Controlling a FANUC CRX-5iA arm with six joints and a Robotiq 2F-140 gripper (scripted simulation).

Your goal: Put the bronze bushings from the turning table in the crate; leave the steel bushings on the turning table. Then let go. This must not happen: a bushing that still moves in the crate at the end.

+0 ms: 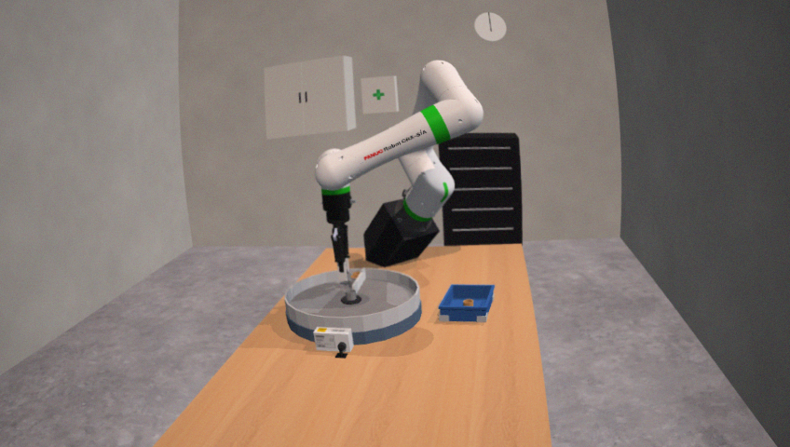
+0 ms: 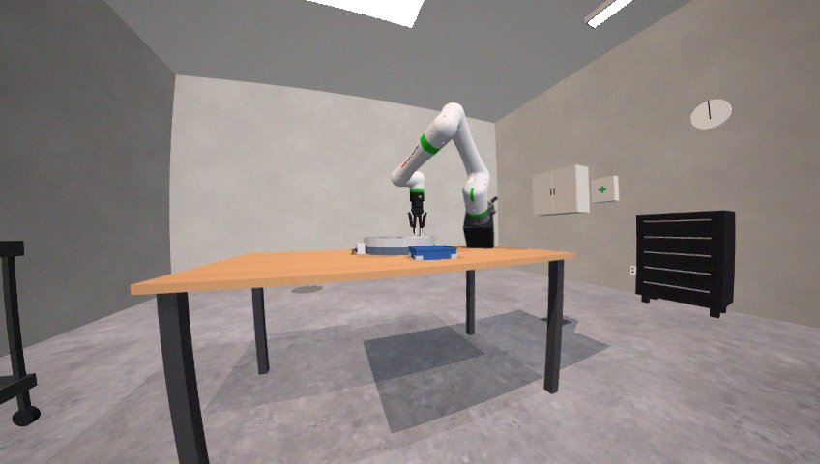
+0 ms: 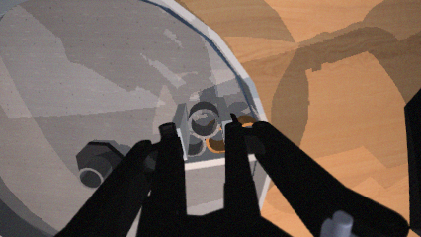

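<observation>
We have the gripper (image 1: 345, 272) (image 2: 418, 232) (image 3: 203, 112) pressed onto what looks like a steel bushing (image 3: 204, 135), over the turning table (image 1: 382, 325) (image 2: 388, 249) (image 3: 119, 69). In the wrist view, one bronze bushing (image 3: 215, 150) lies just below and right of it, another (image 3: 247, 119) beyond the right-hand finger. One bronze-coloured ring (image 1: 468, 302) sits in the blue crate (image 1: 467, 316) (image 2: 432, 252). If our grip is indeed on steel, we should release it on the table, then shift sideways toward bronze, keeping the fingertips off its close neighbours.
</observation>
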